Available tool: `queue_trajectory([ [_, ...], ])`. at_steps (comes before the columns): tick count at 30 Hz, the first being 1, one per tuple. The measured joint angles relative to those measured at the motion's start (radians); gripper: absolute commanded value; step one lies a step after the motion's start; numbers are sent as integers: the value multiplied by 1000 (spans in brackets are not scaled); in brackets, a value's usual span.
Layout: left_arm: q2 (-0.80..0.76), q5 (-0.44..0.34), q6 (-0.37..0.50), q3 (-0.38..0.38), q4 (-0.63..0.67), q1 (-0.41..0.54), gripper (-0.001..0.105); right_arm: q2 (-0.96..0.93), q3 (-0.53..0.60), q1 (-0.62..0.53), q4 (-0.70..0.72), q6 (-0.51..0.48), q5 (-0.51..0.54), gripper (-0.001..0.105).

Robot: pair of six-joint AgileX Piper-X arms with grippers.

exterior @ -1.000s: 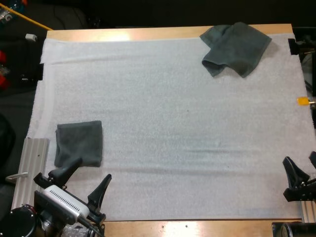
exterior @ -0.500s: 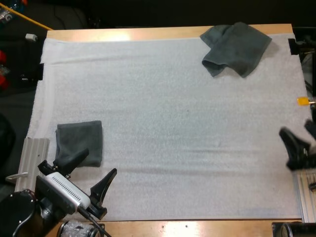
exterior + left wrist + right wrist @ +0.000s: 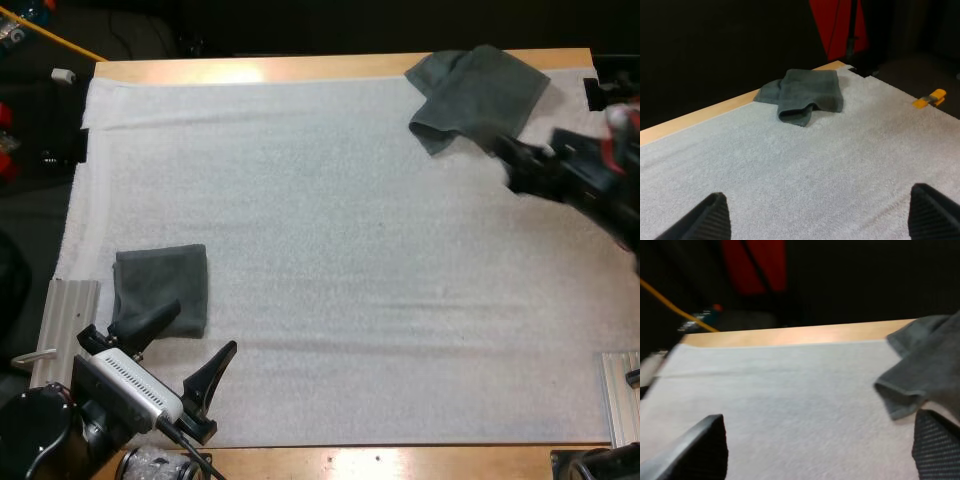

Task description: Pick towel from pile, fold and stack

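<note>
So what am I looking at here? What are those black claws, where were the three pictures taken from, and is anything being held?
It is a robot with two arms at a wooden table covered by a white mat. Each arm ends in a gripper: two black fingers that pinch. The high view looks down from behind the arms; the other two come from cameras on the wrists, so the big black shapes there are that arm's own fingers. On the mat lie a folded towel by the left gripper and a crumpled towel at the far right corner, close to the right gripper. Both grippers are open and hold nothing.
</note>
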Motion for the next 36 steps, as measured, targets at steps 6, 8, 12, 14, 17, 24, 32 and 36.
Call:
queue_trajectory([
  [6, 0, 0, 0, 0, 0, 0, 71, 210, -101, 62, -12, 73, 170, 74],
  [8, 0, 0, 0, 0, 0, 0, 71, 283, -136, 62, -12, 94, 200, 74],
  [12, 0, 0, 0, 0, 3, 0, 70, 414, -208, 59, -12, 108, 255, 72],
  [14, 0, 0, -1, 0, 14, 0, 69, 475, -244, 59, -13, 108, 268, 71],
  [17, 0, 0, -2, 0, 38, 0, 69, 570, -289, 59, -14, 108, 271, 70],
  [24, 0, 0, -3, 0, 46, 0, 69, 785, -392, 59, -16, 108, 308, 70],
  [32, 0, 0, -17, 0, 46, 0, 69, 1001, -520, 55, -20, 108, 383, 70],
  [36, 0, 0, -18, 0, 46, 0, 69, 1084, -563, 35, -20, 108, 403, 70],
])
